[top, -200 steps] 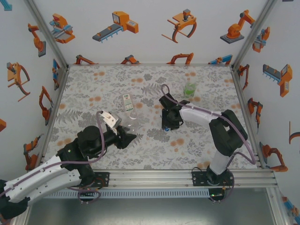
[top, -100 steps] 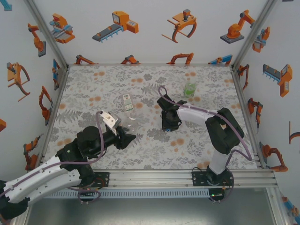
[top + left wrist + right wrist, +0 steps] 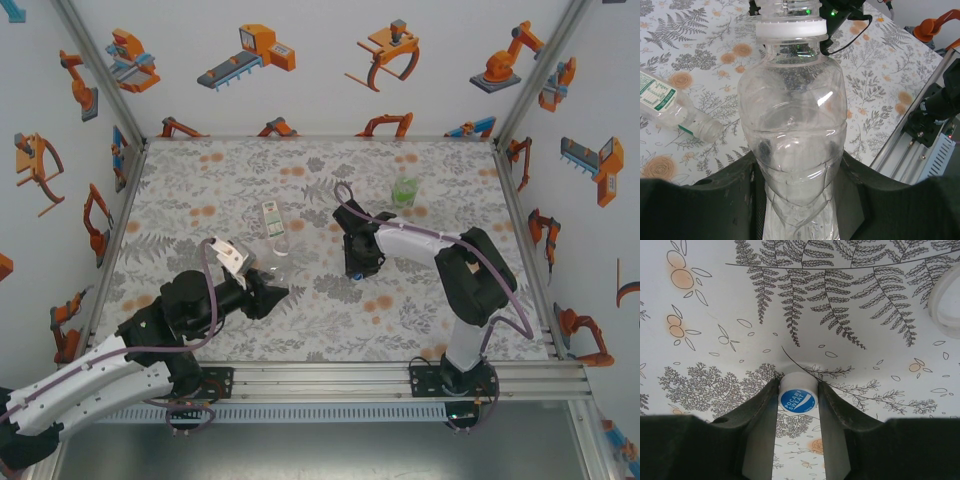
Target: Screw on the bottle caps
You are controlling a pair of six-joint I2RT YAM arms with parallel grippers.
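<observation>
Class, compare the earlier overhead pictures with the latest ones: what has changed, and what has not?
The right arm has barely moved, and the right gripper now pinches the blue-printed cap on the table. The left gripper holds the clear bottle as before; the white-labelled bottle and the green bottle have not moved.

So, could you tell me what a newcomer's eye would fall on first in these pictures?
Probably the clear unlabelled bottle, which looms large in the left wrist view, clamped in the left gripper. Next comes the blue-topped cap, sitting on the fern-printed cloth and pinched on both sides by the right gripper.
</observation>
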